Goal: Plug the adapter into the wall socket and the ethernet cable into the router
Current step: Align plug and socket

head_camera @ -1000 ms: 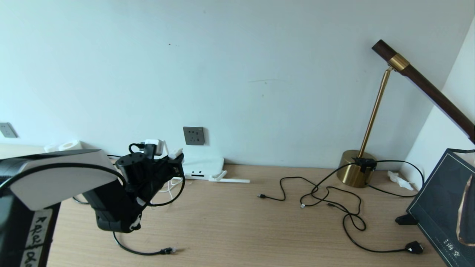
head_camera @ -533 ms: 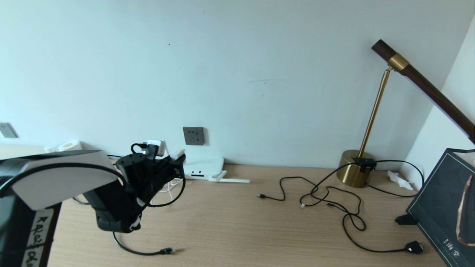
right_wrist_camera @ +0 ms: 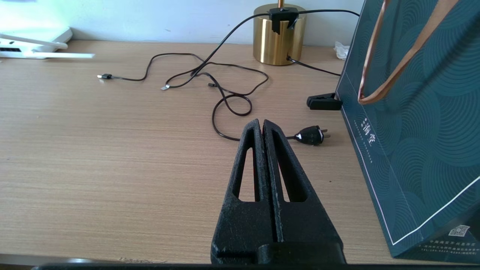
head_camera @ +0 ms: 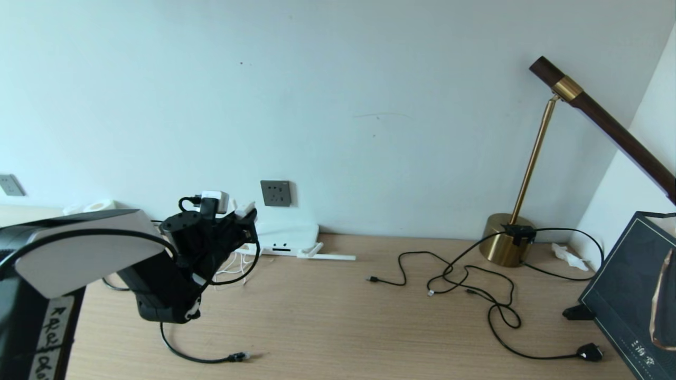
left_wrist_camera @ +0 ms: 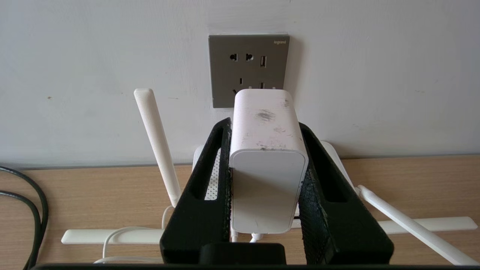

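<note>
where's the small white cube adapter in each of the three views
Head view: the small white cube adapter is at left, held up by the left gripper, left of the dark grey square wall socket.
Left wrist view: adapter at centre between the black fingers, just below the wall socket.
Right wrist view: not in it; only the shut right gripper over the wooden desk.
Shared landmark: the flat white router against the wall.

Scuffed matt plastic adapter (left_wrist_camera: 267,165); wood-grain, probably laminate, desk (head_camera: 338,316).
</note>
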